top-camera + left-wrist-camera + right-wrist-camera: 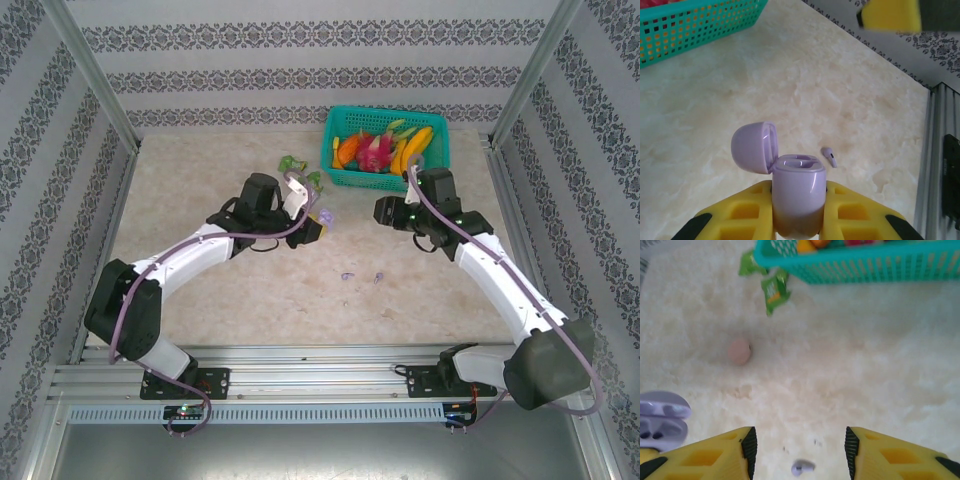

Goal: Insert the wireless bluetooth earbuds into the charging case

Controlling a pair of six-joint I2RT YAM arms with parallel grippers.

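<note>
My left gripper is shut on the pale purple charging case, which stands upright between the yellow fingers with its lid swung open and both sockets bare. From above, the left gripper holds it at mid-table. One purple earbud lies on the table just beyond the case. Two purple earbuds lie in front of the grippers. My right gripper is open with nothing in it, and a blurred purple earbud shows low between its fingers, on the tabletop.
A teal basket of toy fruit stands at the back, right of centre. Green crumpled wrappers lie to its left. A closed round pink case rests on the table beyond the purple case.
</note>
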